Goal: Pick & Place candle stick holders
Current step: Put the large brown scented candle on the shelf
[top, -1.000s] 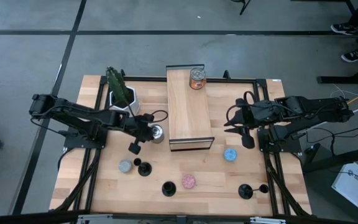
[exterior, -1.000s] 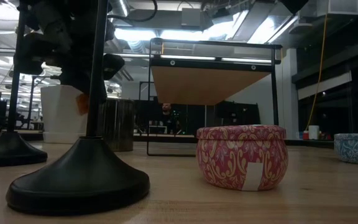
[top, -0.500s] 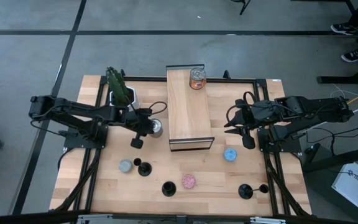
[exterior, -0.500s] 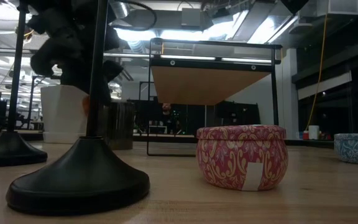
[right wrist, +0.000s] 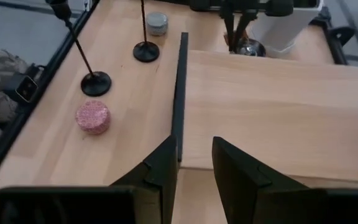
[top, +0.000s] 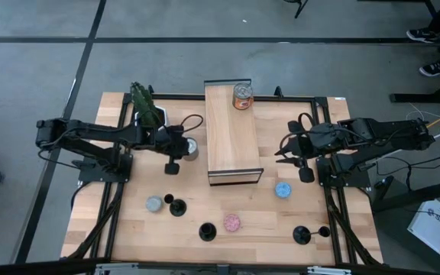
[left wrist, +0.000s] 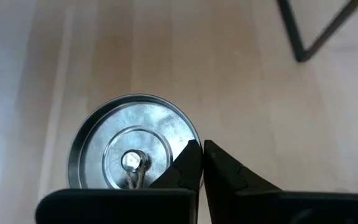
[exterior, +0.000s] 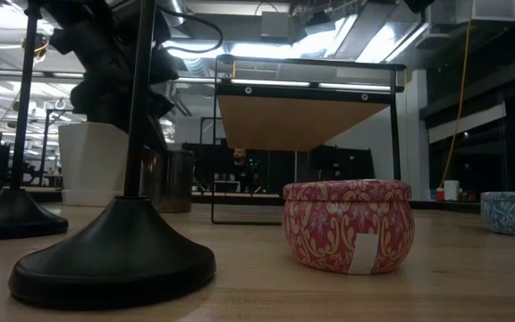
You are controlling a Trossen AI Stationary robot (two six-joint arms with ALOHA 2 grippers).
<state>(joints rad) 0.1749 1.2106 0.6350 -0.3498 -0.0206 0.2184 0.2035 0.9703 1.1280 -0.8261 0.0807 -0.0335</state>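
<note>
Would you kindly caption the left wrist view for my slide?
Shut left gripper poised above a closed silver tin on the wooden table.

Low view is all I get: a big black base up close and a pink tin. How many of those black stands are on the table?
Observer: Seen from above, three candle stick holders stand on the front part of the table.
Operator: Is either claw holding one?
Observer: No. The left gripper is shut and empty, pointing down beside a shiny metal tin.
Operator: And the other claw?
Observer: The right gripper is open and empty, facing the wooden shelf.
</note>
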